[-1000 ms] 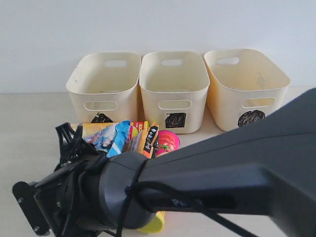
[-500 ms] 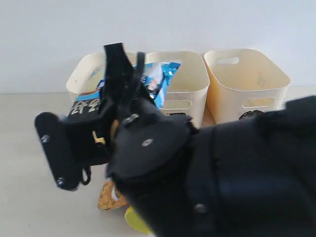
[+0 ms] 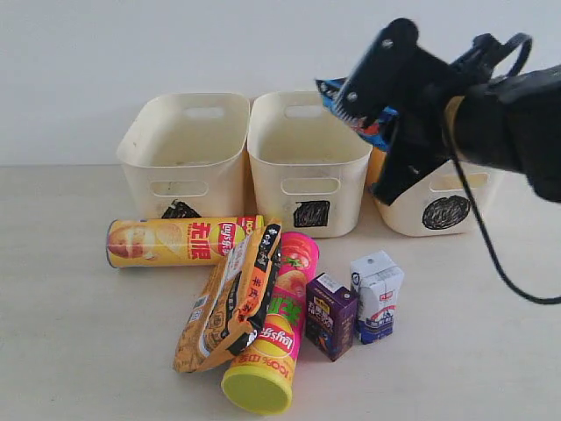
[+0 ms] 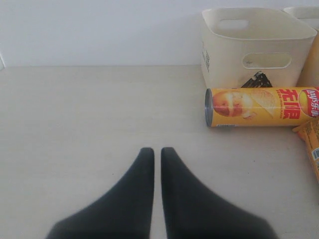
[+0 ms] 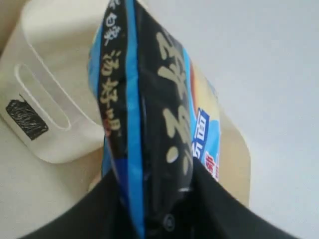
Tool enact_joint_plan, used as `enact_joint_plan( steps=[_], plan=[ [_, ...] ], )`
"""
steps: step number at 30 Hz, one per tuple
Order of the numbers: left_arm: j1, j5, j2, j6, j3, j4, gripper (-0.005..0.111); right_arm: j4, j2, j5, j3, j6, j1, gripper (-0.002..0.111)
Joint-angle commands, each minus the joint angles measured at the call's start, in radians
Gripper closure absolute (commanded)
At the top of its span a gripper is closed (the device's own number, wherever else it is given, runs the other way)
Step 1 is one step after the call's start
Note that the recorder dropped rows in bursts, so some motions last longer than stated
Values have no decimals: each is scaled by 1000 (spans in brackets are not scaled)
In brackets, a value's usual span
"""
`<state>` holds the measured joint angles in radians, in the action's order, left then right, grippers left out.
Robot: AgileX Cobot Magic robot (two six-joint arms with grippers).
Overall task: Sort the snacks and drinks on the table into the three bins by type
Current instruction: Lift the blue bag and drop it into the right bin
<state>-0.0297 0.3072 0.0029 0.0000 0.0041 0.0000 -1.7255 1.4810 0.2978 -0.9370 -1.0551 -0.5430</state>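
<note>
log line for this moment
right gripper: shut on blue snack bag, raised near right bin | left gripper: shut, empty | on table: yellow tube, pink tube, orange bag, purple carton, white carton

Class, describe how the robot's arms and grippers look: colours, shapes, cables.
The left gripper has two smooth, matte black fingers that taper to rounded tips. The right arm is black too, with a flat plate and a thin black cable.
</note>
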Motion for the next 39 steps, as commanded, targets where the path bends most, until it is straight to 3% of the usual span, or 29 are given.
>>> enact_joint_plan(
  steps=[1,8,11,18,26,29,35,37,39],
  plan=[
    [0,-14,-3,-9,-4,-7,102,-19,-14,-136,-46,-109,159,108],
    [0,-14,-3,-9,-4,-7,102,-19,120,-243,-247,-213,303,108],
    [0,-14,-3,-9,-4,-7,102,-19,248,-261,-360,-408,338,108],
    [0,-14,-3,-9,-4,-7,102,-19,431,-214,-504,-572,353,108],
    [0,-14,-3,-9,-4,-7,102,-19,530,-189,-569,-600,353,106],
    [0,-14,-3,-9,-4,-7,102,-19,544,-185,-571,-595,353,88],
    [0,-14,-3,-9,-4,-7,102,-19,545,-147,-571,-593,353,34],
    [0,-14,-3,-9,-4,-7,102,-19,545,-125,-571,-593,353,25],
    [0,-14,-3,-9,-4,-7,102,-19,541,-120,-571,-593,353,23]
  ],
)
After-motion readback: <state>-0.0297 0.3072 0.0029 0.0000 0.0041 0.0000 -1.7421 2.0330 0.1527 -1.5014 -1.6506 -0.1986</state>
